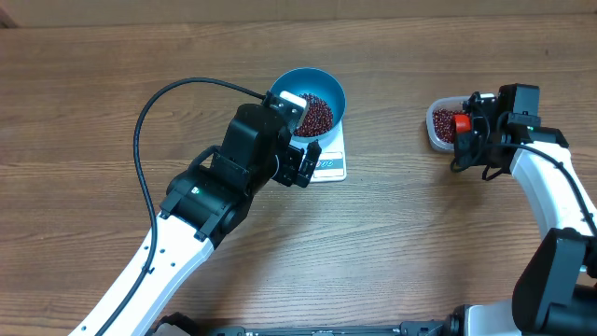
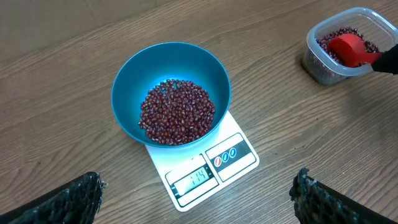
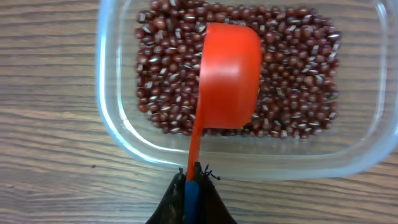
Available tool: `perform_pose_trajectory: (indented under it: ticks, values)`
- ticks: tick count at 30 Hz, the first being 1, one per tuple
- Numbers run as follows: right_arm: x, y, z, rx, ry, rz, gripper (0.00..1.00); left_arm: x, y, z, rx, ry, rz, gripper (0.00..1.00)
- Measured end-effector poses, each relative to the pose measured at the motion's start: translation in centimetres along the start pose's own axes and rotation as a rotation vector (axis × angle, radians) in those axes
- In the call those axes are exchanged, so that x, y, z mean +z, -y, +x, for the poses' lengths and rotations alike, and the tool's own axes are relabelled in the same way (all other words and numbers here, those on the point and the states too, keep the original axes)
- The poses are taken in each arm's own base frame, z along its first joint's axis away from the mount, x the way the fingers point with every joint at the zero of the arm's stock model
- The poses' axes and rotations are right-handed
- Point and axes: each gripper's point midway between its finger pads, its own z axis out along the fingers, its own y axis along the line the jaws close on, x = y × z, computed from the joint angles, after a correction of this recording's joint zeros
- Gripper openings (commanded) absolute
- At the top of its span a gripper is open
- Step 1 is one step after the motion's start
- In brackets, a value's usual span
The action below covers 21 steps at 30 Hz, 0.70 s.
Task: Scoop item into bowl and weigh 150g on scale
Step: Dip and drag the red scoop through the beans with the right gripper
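The blue bowl (image 2: pixel 124 93) stands on the white scale (image 2: pixel 239 163), whose display reads 114. A heap of dark red-brown beans (image 2: pixel 177 112) lies in the bowl. My left gripper (image 2: pixel 198 182) hovers over the scale's front edge, open wide and empty, its fingers (image 2: pixel 74 199) apart on both sides. In the overhead view it (image 1: pixel 300 131) covers part of the bowl (image 1: pixel 326 84). My right gripper (image 3: pixel 191 180) is shut on the handle of a red scoop (image 3: pixel 230 74). The scoop's cup rests on the beans (image 3: pixel 292 68) in a clear tub (image 3: pixel 118 124), rounded back up.
The clear tub (image 1: pixel 435 126) stands on the wooden table to the right of the scale (image 1: pixel 333 168), with bare wood between them. A black cable (image 1: pixel 149 112) loops from the left arm over the table's left part.
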Motion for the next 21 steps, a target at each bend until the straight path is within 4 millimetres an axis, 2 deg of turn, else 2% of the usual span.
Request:
perform_pose_trajectory:
  ticks: [10,21]
  values:
    - [-0.1,-1.9,-0.2,0.003,0.018,-0.112,0.04,0.0,0.0,0.0,0.0,0.0,0.0,1.0]
    - [-0.2,-2.1,-0.3,0.006,0.025,-0.13,0.04,0.0,0.0,0.0,0.0,0.0,0.0,0.99]
